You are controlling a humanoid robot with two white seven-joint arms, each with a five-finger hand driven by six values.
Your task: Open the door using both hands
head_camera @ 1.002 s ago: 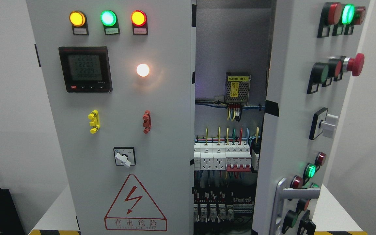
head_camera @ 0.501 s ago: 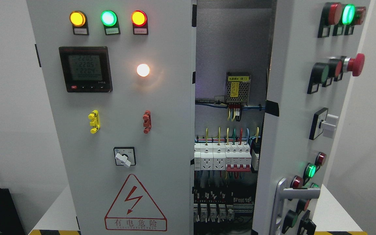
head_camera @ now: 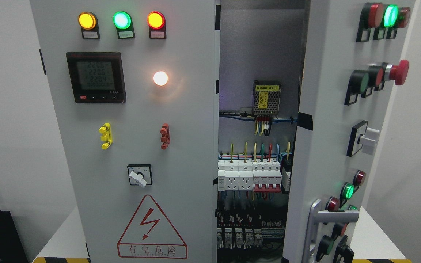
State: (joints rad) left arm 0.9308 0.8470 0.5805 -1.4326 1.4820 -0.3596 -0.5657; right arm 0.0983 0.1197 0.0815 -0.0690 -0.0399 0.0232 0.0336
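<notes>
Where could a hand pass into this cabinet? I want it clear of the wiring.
The free patch is the bare back panel between the left door and the open right door, above the power supply. Below it, wires and the breakers crowd the gap.

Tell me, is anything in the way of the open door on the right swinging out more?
Nothing visible blocks it. The right door already stands swung out, showing the wiring inside the cabinet, and the space beside its outer edge shows only bare wall. Its silver handle is free. Neither robot hand is in view.
</notes>
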